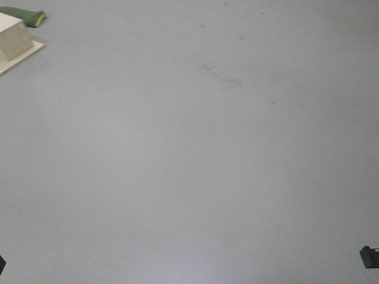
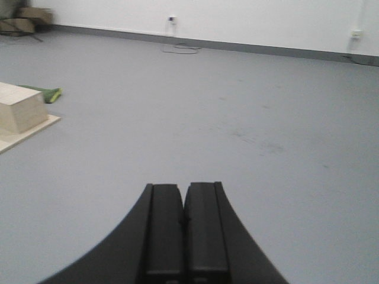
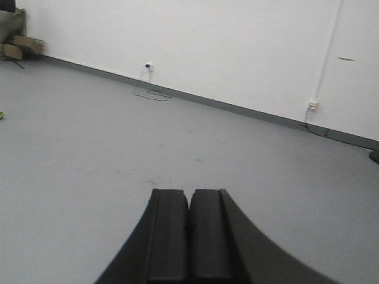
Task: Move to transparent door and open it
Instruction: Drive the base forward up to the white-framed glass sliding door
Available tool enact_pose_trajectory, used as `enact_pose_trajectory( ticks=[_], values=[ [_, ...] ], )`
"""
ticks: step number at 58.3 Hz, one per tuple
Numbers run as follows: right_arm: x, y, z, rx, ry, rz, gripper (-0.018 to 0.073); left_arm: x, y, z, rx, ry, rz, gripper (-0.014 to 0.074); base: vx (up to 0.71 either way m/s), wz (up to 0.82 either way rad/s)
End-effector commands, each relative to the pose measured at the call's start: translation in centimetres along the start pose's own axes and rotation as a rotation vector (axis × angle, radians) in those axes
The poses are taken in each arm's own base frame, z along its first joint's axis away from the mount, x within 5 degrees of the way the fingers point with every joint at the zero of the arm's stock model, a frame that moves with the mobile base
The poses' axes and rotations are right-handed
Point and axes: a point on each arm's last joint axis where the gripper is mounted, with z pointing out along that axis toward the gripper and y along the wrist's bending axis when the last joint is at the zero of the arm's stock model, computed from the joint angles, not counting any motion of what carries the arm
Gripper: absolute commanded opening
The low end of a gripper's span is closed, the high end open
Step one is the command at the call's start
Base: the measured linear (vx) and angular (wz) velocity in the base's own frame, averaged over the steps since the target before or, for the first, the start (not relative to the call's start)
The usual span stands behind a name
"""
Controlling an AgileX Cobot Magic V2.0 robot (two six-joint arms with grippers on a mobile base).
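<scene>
- left pincer [image 2: 183, 195] clenched, pads touching, nothing held
- right pincer [image 3: 189, 198] clenched, empty
- transparent door: in none of the views
- grey floor [image 1: 195, 165] ahead
- pale wooden block [image 2: 21, 109] on a board at far left, green item [image 2: 46, 93] just behind it
- white wall [image 3: 207, 47] beyond

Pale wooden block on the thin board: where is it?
The pale wooden block sits in the front view's upper-left corner, on its thin board, with a green floppy item lying just beyond it.
</scene>
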Motion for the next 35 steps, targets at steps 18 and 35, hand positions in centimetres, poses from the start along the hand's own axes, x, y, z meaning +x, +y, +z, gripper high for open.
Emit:
enact_pose_trajectory(
  ticks=[18,35],
  values=[
    [-0.28,-0.05,-0.07,0.014,-0.075,-0.004,-0.0008,0.23,0.14,0.14,-0.011,-0.059,-0.019,-0.0006,0.65,0.53],
    [-0.28,-0.05,-0.07,0.014,-0.075,-0.004,-0.0008,0.23,0.14,0.14,-0.011,-0.059,-0.019,-0.0006,0.68,0.55]
  ],
)
